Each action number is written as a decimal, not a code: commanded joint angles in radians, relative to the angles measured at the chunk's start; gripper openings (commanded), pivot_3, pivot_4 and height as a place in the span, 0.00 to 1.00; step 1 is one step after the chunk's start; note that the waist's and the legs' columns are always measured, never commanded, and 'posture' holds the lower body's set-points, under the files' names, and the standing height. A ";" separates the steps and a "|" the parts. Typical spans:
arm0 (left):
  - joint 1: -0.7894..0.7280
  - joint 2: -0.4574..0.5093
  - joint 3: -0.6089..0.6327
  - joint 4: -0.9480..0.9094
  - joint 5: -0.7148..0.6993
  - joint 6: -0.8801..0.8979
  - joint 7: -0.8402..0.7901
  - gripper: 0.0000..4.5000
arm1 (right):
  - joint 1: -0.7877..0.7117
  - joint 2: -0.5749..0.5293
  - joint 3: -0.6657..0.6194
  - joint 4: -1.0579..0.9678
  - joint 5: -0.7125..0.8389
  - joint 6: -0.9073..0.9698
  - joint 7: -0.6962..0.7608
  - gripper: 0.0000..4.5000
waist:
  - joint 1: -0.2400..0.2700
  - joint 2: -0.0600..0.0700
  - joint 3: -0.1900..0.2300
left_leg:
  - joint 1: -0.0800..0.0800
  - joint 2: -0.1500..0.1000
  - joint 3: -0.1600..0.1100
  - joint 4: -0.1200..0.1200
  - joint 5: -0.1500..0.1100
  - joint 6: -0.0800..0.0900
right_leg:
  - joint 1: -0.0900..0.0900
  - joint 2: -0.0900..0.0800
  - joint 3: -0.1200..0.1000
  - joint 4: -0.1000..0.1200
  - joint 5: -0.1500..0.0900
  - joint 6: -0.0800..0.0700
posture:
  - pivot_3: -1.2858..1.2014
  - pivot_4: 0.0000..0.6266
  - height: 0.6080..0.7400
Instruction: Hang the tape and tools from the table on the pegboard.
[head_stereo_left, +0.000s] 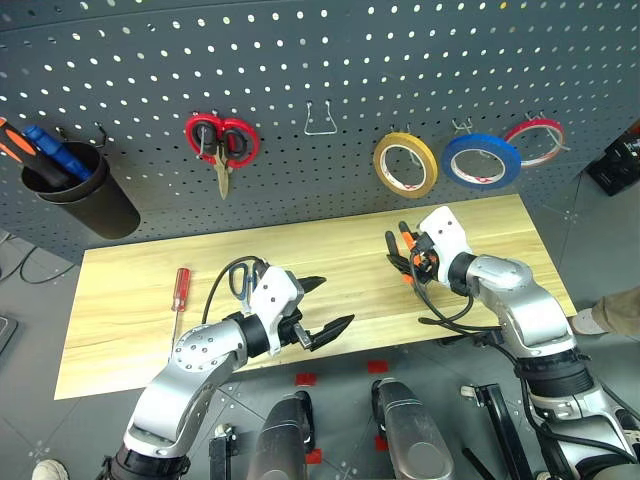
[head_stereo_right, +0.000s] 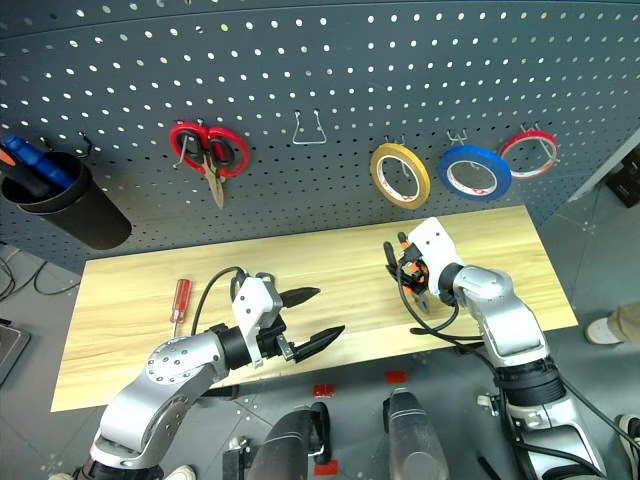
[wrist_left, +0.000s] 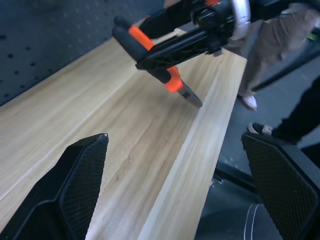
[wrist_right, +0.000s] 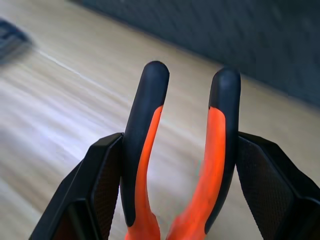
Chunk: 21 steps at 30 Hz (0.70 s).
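- Two grippers work above the table (head_stereo_left: 130, 330), in front of the pegboard (head_stereo_left: 330, 60).
- Far left, the red-handled screwdriver (head_stereo_left: 180, 290) lies on the planks.
- Next, the dark scissors (head_stereo_left: 240, 278) rest on the table, half hidden behind the left gripper (head_stereo_left: 322, 306), whose fingers are spread wide, grasping nothing.
- Right of centre, the right gripper (wrist_right: 182, 165) clamps the orange-handled pliers (wrist_left: 160, 62) by both handles, lifted clear of the wood.
- On its hook above, the blue tape (head_stereo_left: 481, 161) hangs between a yellow roll (head_stereo_left: 405, 165) and a red roll (head_stereo_left: 535, 140).
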 joint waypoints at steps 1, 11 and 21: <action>0.021 -0.028 0.069 -0.147 -0.057 0.057 0.096 1.00 | -0.001 0.061 -0.052 -0.148 0.043 -0.074 -0.051 0.69 | 0.005 -0.002 -0.010 | 0.000 0.000 -0.001 0.000 0.000 0.000 | 0.000 0.000 0.000 0.000 0.000 0.000 | 0.46 0.35 1.00; 0.114 -0.117 0.193 -0.348 -0.054 0.138 0.350 1.00 | -0.144 0.261 -0.076 -0.049 0.037 -0.303 -0.182 0.69 | 0.041 -0.008 -0.073 | -0.001 0.000 -0.001 0.000 0.000 -0.001 | -0.001 0.002 0.000 -0.001 0.000 0.000 | 0.48 0.26 1.00; 0.008 -0.119 0.259 -0.340 -0.032 0.148 0.467 1.00 | -0.390 0.397 -0.124 0.248 -0.002 -0.639 -0.316 0.69 | 0.074 -0.010 -0.106 | -0.001 0.001 0.000 0.000 0.001 -0.002 | -0.001 0.010 -0.001 -0.001 0.001 -0.002 | 0.51 0.23 1.00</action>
